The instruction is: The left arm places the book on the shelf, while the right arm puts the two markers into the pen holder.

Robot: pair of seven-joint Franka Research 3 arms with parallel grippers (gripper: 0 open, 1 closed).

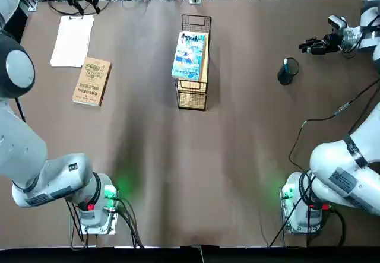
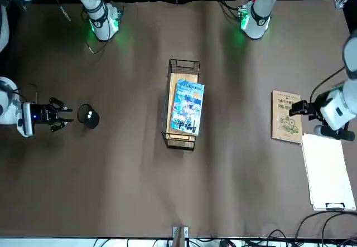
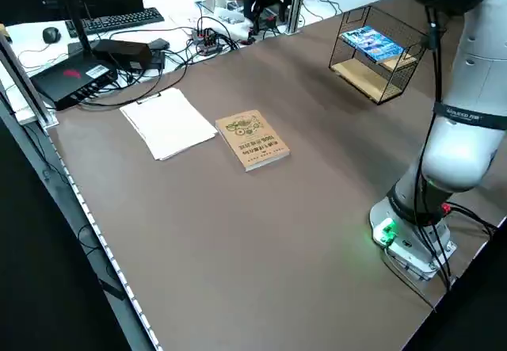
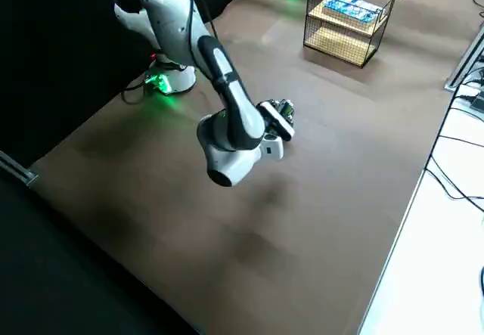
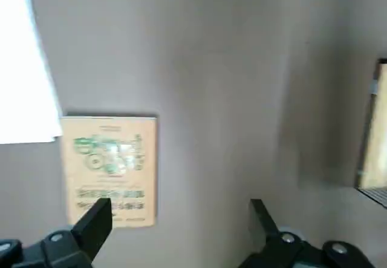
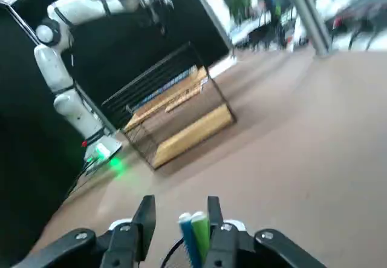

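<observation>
The light-blue paperback (image 1: 189,55) lies on the wood-topped wire rack (image 1: 193,100). Slim blue (image 6: 190,244) and green markers (image 6: 201,235) seemingly stand in the black cup (image 2: 83,119); the right hand (image 6: 180,202), open beside it, could knock it. The left hand (image 5: 180,204) gapes near the tan-brown book (image 5: 109,171).
</observation>
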